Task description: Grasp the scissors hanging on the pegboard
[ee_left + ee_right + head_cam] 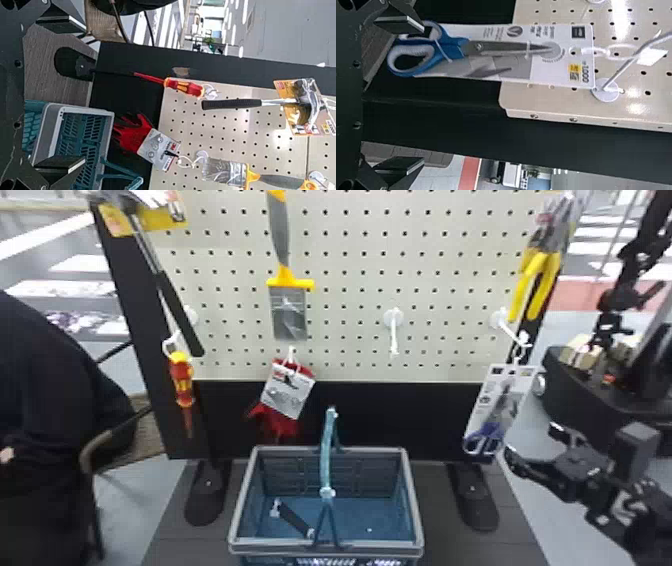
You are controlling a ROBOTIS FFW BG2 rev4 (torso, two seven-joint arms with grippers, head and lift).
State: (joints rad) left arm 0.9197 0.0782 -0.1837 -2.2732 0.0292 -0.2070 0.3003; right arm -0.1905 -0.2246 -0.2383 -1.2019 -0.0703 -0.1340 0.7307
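One pair of blue-handled scissors (455, 47), carded, hangs near the wide-apart right gripper (409, 95).

Tool-shop display: pegboard (440, 265) of carded tools (hammer (172, 305), pliers (542, 257)), shopping basket (414, 500) below

One pegboard (425, 265) carries six hanging tools, one of each kind:
- one pair of blue-handled scissors (487, 435) on a printed card
- one black-handled hammer (170, 295)
- one red-and-yellow screwdriver (182, 380)
- one scraper (287, 290) with a grey-and-yellow handle
- one carded pair of red gloves (272, 422)
- one pair of yellow-handled pliers (537, 275)

One white hook (393, 327) carries nothing. The board stands on two black feet, a left foot (206, 492) and a right foot (474, 502). In front sits one grey-and-blue basket (240, 510) with one light blue handle (327, 440).
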